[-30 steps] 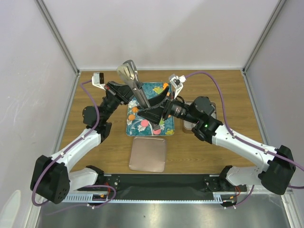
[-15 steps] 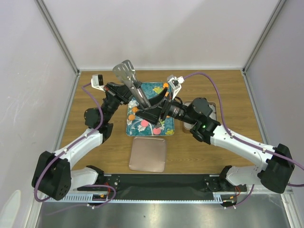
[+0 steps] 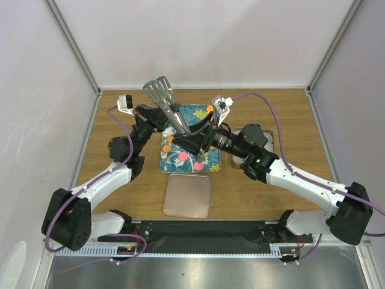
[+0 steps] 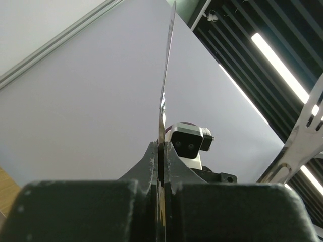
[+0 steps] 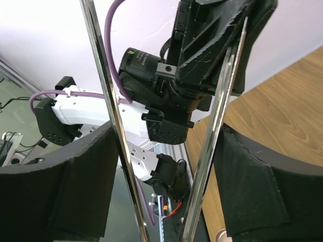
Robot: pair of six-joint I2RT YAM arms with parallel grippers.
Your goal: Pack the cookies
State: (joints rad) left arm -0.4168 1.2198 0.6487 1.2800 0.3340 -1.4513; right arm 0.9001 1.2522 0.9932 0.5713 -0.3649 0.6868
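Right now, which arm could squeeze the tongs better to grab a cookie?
Probably the right. The right pincer holds both legs of the tongs between its fingers, so tightening would squeeze them. The left pincer is shut on just one leg.

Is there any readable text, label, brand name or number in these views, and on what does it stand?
No text can be read anywhere.
Teal tray: printed flowers, no lettering.
Rose-gold lid: plain.
Metal tongs: no stamp visible.
Left wrist camera housing: any marks too small to read.
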